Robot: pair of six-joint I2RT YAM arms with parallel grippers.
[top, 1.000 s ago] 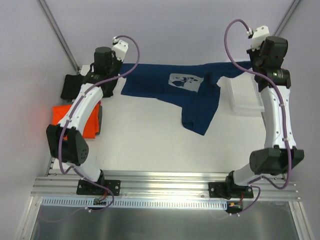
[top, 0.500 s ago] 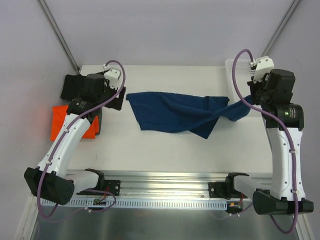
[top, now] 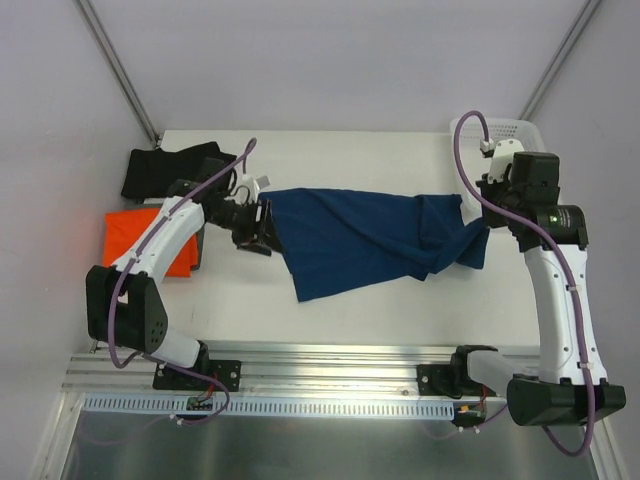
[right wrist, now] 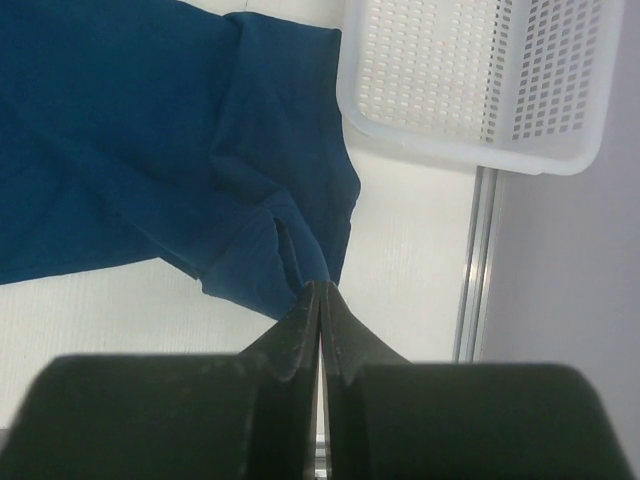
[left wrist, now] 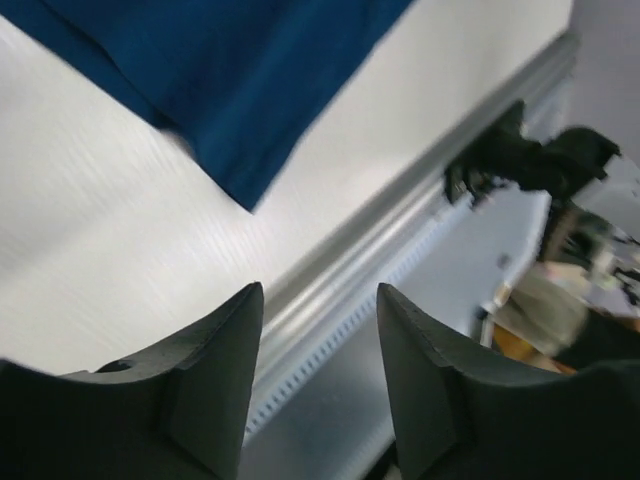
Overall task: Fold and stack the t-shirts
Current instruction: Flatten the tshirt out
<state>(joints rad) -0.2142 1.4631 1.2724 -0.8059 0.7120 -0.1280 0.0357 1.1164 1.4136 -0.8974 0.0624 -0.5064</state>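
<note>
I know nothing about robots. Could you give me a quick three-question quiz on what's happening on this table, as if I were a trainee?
1. True or false: the left gripper is gripping the navy t-shirt.
2. Multiple choice: which colour of t-shirt lies nearest the white basket? A orange, B navy, C black.
3. Short answer: what is the right gripper pinching?

Key
1. False: its jaws stand apart with nothing between them, beside the cloth.
2. B.
3. An edge of the navy t-shirt.
</note>
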